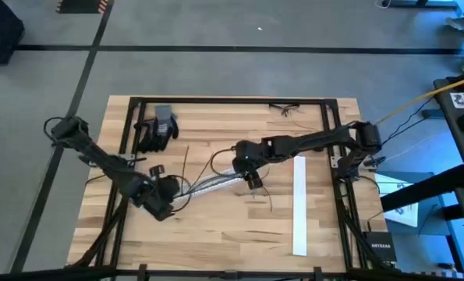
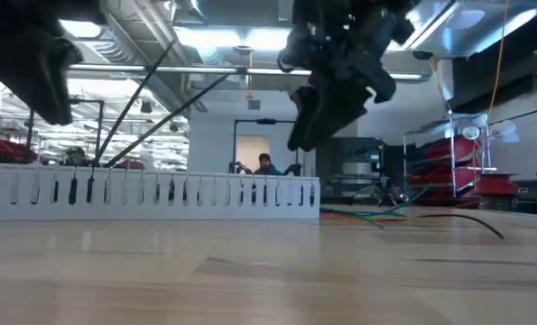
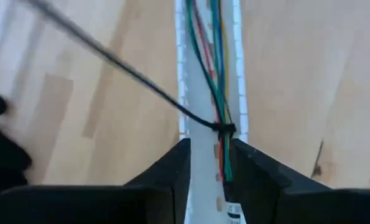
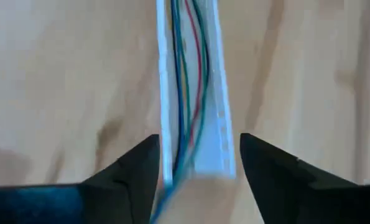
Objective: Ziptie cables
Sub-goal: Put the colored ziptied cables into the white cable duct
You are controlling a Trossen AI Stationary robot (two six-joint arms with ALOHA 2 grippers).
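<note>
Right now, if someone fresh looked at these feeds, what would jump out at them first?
Probably the coloured cables lying inside the white slotted channel at mid-table, cinched near one end by a black ziptie. The left claw and right claw sit at opposite ends of that channel, both open. A black and grey glove lies toward the far left of the table.
</note>
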